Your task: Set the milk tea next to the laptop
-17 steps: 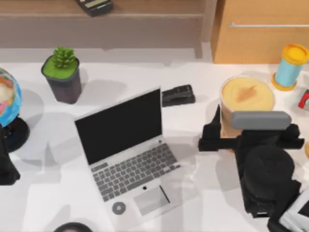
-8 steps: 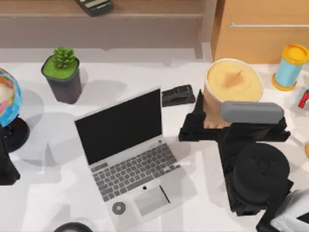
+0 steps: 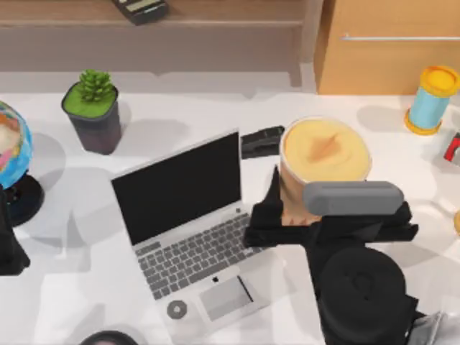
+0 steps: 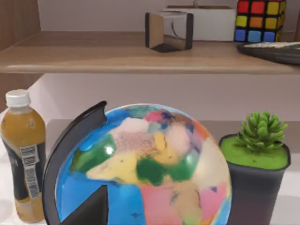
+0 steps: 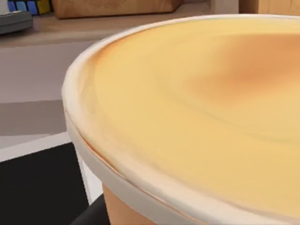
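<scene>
The milk tea, a tall cup with a creamy yellow top and a brown swirl, is held just right of the laptop's screen, its rim overlapping the stapler. My right gripper is shut on the cup's side below the rim. The silver-grey laptop lies open at the table's middle, black screen tilted back. Up close in the right wrist view are the cup's top and the dark laptop screen beside it. My left arm is parked at the table's left edge.
A black stapler lies behind the laptop. A potted succulent and a globe stand at the left, a blue cylinder with yellow ends at the far right. The left wrist view has the globe, a bottle and the plant.
My right gripper has carried the milk tea leftward across the table, from near the blue cylinder to right beside the laptop. The left arm has not moved.
</scene>
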Robot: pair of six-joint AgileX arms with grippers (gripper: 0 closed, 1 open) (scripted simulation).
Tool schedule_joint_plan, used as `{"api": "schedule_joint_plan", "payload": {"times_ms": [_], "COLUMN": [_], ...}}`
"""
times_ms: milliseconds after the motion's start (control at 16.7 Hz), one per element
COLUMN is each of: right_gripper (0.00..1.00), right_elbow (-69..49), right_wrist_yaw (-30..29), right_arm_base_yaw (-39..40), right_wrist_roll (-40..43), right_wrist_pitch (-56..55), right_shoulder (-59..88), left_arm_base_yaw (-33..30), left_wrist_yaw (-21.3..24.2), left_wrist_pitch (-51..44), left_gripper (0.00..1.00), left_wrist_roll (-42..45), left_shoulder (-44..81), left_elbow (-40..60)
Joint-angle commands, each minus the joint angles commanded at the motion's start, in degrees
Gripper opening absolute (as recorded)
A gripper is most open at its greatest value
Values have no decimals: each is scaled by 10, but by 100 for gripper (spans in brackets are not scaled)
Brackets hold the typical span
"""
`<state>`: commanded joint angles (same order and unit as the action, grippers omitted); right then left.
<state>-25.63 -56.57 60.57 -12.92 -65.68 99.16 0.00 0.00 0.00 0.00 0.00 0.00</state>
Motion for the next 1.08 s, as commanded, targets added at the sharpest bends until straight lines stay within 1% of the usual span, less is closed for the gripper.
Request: {"api": "schedule_joint_plan", "payload": {"times_ms": [300, 600, 780, 1080], "right_gripper": [0, 0, 0, 0], "right_elbow": [10, 17, 19, 17], "right_wrist_yaw": [-60, -111, -126, -126], "right_arm_base_yaw": [50, 78, 83, 80], "right_wrist_roll": [-29, -52, -58, -59], "right_wrist_pitch": [81, 138, 152, 153], "right_shoulder": [-27, -44, -48, -46], "left_arm_base_yaw": [0, 0, 0, 0], "left_wrist_yaw": [0, 0, 0, 0], "left_wrist_pitch": [0, 0, 0, 0], "left_gripper": [100, 100, 100, 100], "left_wrist_roll": [0, 0, 0, 0], "left_shoulder": [0, 0, 0, 0], "left_elbow": [0, 0, 0, 0]}}
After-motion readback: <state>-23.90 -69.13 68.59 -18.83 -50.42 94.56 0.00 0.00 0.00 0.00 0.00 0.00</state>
